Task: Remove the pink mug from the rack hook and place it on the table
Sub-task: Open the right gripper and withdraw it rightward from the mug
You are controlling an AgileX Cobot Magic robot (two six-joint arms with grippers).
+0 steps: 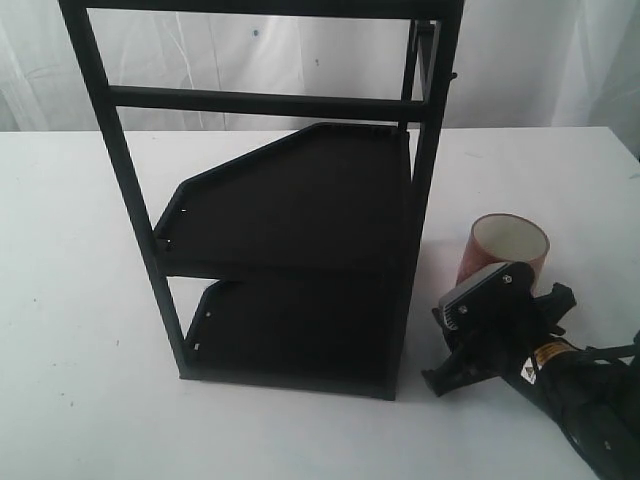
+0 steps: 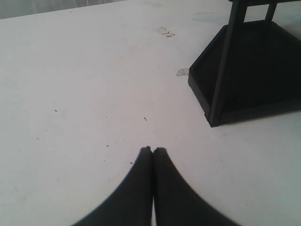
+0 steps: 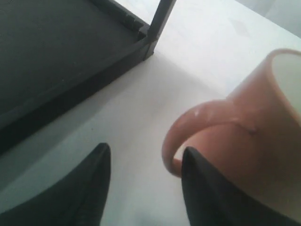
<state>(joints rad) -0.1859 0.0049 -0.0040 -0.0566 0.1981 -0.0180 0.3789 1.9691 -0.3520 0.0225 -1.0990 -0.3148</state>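
Setting: white table before a pale curtain, with the black rack at the centre of the exterior view.
Mug position: the pink mug is at the lower right of the exterior view, near the rack's right post. It is clear of the hook at upper right. Its base is hidden behind the gripper, but it probably stands on the table.
Orientation: upright, long axis vertical, cream mouth facing up. In the right wrist view the handle points toward the gripper.
Handling (judged): glazed ceramic, so stiff, smooth and rather slippery, moderately light, and liable to chip if knocked over. The best hold is across the wall at the rim; the loop handle is small for the fingers.
Right gripper: jaws well apart, gripping nothing. One finger lies just beside the handle; whether they touch cannot be told.
Left gripper: jaws pressed together, empty, over bare table near the rack's lower tray.
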